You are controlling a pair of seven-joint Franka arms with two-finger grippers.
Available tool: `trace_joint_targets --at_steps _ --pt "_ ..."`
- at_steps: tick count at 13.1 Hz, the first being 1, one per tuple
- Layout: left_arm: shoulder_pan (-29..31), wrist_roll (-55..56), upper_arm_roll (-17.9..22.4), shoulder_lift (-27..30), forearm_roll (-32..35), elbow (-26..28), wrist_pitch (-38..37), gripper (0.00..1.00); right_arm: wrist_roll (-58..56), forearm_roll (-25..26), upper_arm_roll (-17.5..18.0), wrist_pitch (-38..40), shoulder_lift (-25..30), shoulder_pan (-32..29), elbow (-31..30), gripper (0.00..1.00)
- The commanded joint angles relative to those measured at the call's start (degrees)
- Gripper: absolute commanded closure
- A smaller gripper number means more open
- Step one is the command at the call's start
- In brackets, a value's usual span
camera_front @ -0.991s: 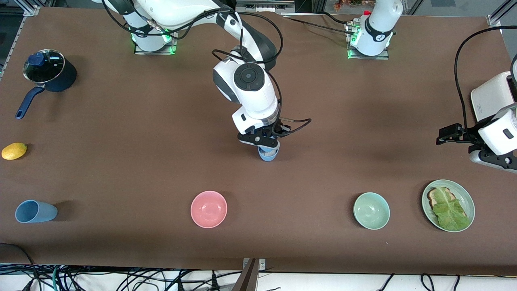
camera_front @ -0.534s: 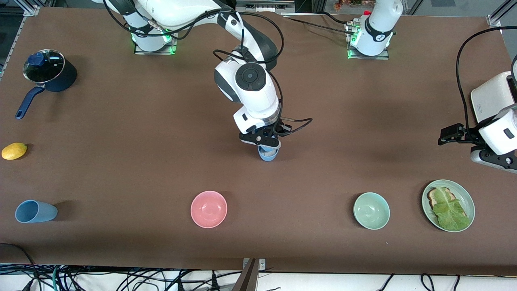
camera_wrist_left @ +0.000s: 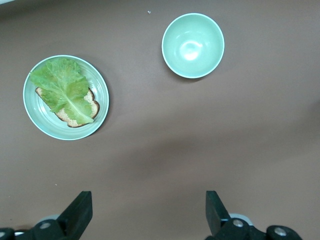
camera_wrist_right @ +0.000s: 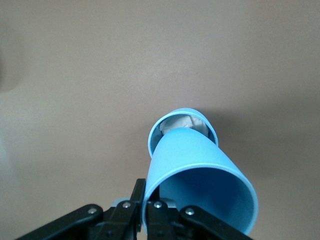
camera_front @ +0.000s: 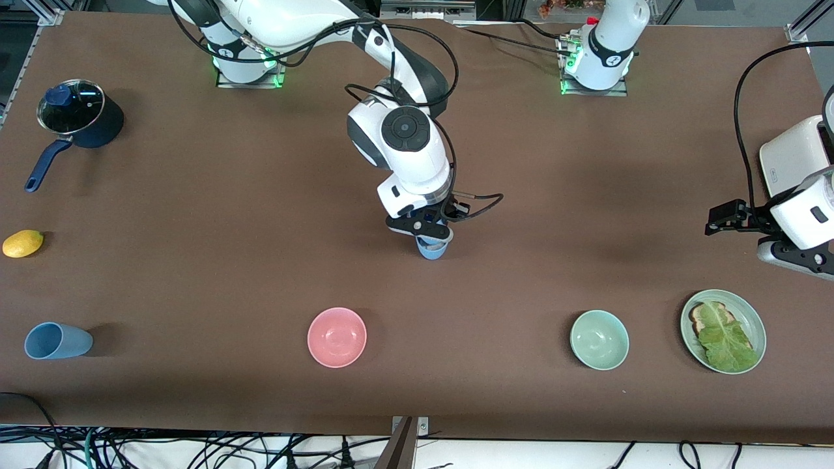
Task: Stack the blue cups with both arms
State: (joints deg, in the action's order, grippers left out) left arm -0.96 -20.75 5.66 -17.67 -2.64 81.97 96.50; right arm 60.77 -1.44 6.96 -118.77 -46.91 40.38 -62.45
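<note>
Cups are the matter here: in the centre of the front frame the right gripper (camera_front: 427, 236) is clamped on the rim of a blue cup (camera_front: 432, 248), low over the middle of the brown counter (camera_front: 195, 260). From that high view the held cup is mostly hidden under the gripper and looks like a single piece. The right wrist view shows more: the gripped cup (camera_wrist_right: 200, 175) fills the lower centre of its frame, one gripper finger (camera_wrist_right: 137, 200) outside its wall and the other inside, and its narrow end is tipped into the mouth of a second blue cup (camera_wrist_right: 162, 127) that has a pale wad inside. A third blue cup (camera_front: 57, 341) stands upright at the lower left of the front frame, near the counter's front edge, toward the right arm's end. The left gripper (camera_front: 723, 217), at the right edge of the front frame, hangs waiting with its jaws spread wide and empty; its own wrist view has both fingers (camera_wrist_left: 80, 215) along the bottom, over bare counter, with a green bowl (camera_wrist_left: 193, 45) at upper centre and a plate (camera_wrist_left: 95, 120) of toast and lettuce at upper left.
</note>
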Motion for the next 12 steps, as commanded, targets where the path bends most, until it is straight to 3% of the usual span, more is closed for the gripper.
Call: trace_joint_targets --at_steps 1,2,3,4,6,9,10,12 --pt "0.26 -1.23 -0.74 0.35 0.62 -0.68 -0.26 0.00 0.50 -0.32 -0.37 0.12 -1.43 0.32 2.77 1.00" --pt "0.17 -1.14 -0.83 0.44 0.62 -0.68 -0.26 0.00 0.32 -0.06 -0.46 -0.93 -1.43 0.32 2.77 1.00" --pt "0.17 -1.22 -0.83 0.44 0.62 -0.76 -0.26 0.00 0.06 0.03 -0.46 -2.07 -1.43 0.23 2.77 0.91" --pt "0.08 -1.23 -0.83 0.62 0.79 -0.94 -0.35 0.00 -0.29 0.38 -0.63 -3.04 -1.51 0.23 2.77 0.80" --pt "-0.09 -0.79 -0.83 0.97 0.88 -3.21 -0.61 0.00 -2.57 3.09 -0.81 -3.57 -1.78 0.32 2.77 0.47" --pt "-0.09 0.70 -0.83 1.32 0.00 -3.75 -1.58 0.01 -5.12 4.42 -0.90 -3.14 -1.78 0.32 2.69 0.26" --pt "-0.09 3.32 -0.83 1.41 0.00 -3.75 -1.84 0.01 -5.74 4.77 -0.90 -2.70 -1.52 0.23 2.69 0.05" --pt "-0.09 7.72 -0.83 2.02 -1.31 -3.75 -2.46 0.01 -9.24 5.13 -1.25 1.23 -0.90 -0.38 2.69 0.00"
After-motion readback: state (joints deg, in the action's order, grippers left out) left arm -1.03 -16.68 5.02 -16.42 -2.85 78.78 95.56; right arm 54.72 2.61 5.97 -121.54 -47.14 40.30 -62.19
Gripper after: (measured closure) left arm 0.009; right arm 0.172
